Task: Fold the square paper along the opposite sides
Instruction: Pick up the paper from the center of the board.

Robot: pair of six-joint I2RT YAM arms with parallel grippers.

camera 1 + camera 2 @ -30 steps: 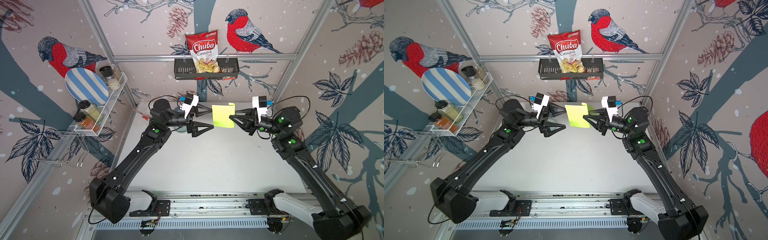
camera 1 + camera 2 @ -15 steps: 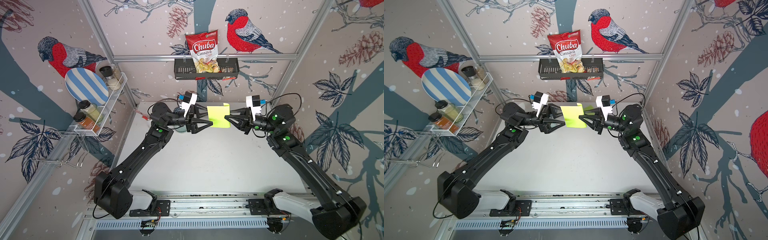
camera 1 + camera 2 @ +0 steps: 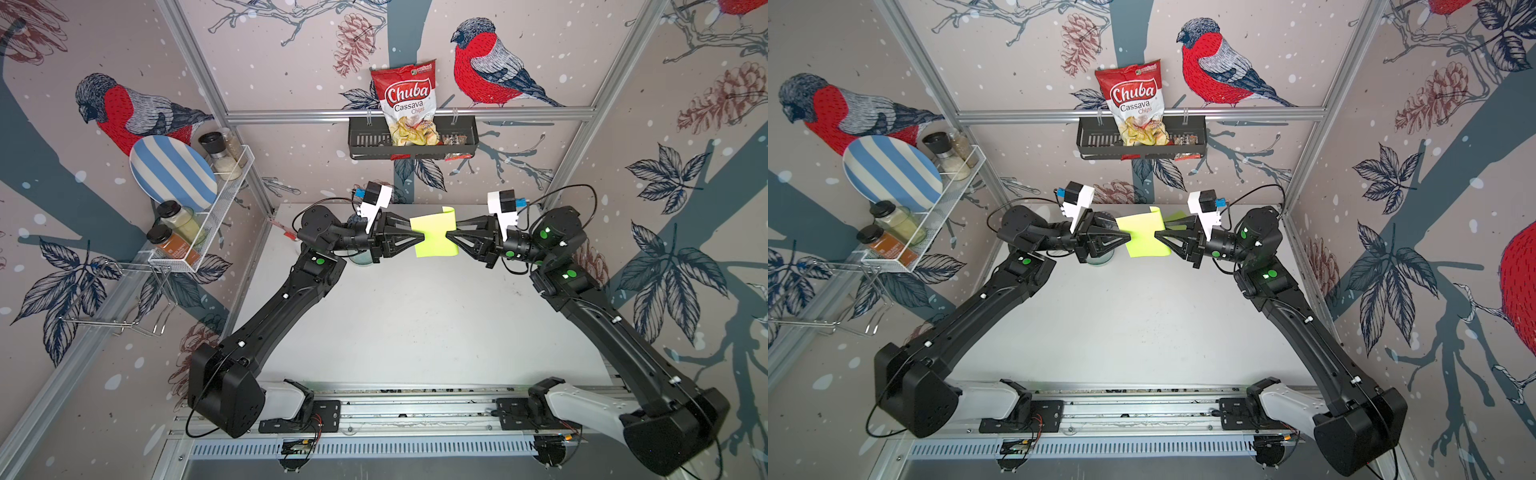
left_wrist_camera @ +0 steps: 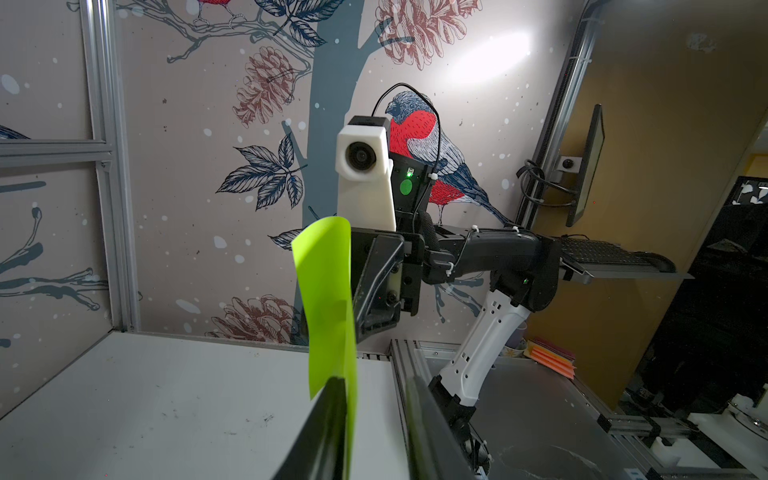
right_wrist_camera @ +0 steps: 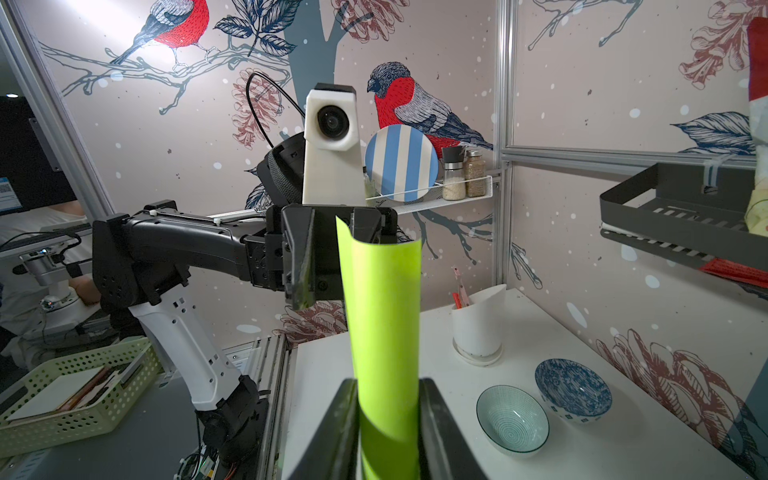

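The lime-green square paper (image 3: 434, 237) (image 3: 1144, 237) hangs in the air above the back of the table, curled over along its far side. My right gripper (image 3: 448, 237) (image 5: 388, 384) is shut on its right edge, with the curled sheet (image 5: 384, 311) filling the space between the jaws. My left gripper (image 3: 422, 237) (image 4: 374, 386) reaches the opposite edge. There the paper (image 4: 328, 299) lies against one finger (image 4: 332, 411), and a gap shows between it and the other finger, so the jaws stand narrowly open around the edge.
A white cup (image 5: 478, 328) and two bowls (image 5: 511, 419) (image 5: 572, 388) stand on the table at the back left, below my left arm. A black wall basket (image 3: 365, 141) holds a chips bag. A wire rack (image 3: 208, 232) with a plate and jars hangs on the left wall.
My right gripper moved slightly toward my left gripper with the paper. My left gripper's wide-open jaws narrowed around the paper's left edge. The right grip stayed as it was.
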